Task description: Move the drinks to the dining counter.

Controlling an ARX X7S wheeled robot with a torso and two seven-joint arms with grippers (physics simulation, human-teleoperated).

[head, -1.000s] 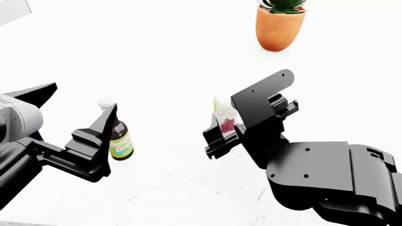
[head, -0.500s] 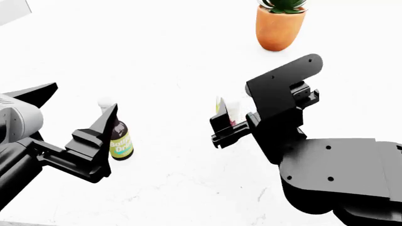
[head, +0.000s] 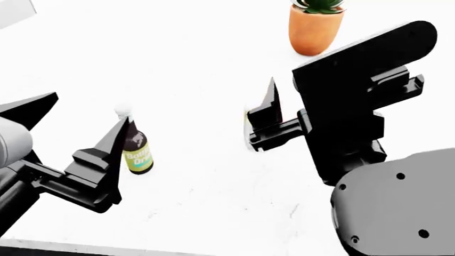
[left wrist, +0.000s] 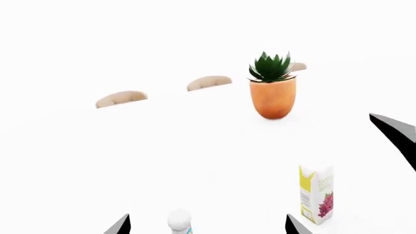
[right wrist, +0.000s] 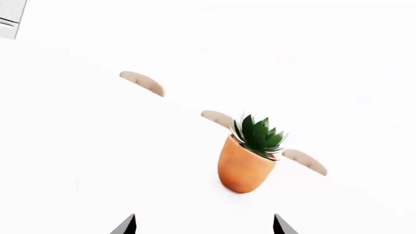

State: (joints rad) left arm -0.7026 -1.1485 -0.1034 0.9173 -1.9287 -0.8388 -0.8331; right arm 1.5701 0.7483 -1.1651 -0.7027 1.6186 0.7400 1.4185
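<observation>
The small dark bottle (head: pixel 136 151) with a yellow-green label and white cap stands upright on the white, faintly veined dining counter (head: pixel 199 208). My left gripper (head: pixel 91 108) is open, with the bottle beyond its fingers; its cap shows in the left wrist view (left wrist: pixel 179 219). The white grape-picture carton (left wrist: pixel 316 194) stands upright to the bottle's right. In the head view it is almost hidden behind my right gripper's finger (head: pixel 270 104). My right gripper (right wrist: pixel 202 225) is open and empty, above the carton. The wine bottle is out of view.
An orange plant pot (head: pixel 315 28) with a green succulent stands further back on the counter, also in the right wrist view (right wrist: pixel 246 168). Tan chair backs (left wrist: pixel 121 99) show beyond the far edge. A dark strip runs under the near edge (head: pixel 42 250).
My right gripper has risen and drawn back off the carton, which stays standing on the counter. The left gripper and the small bottle have hardly moved.
</observation>
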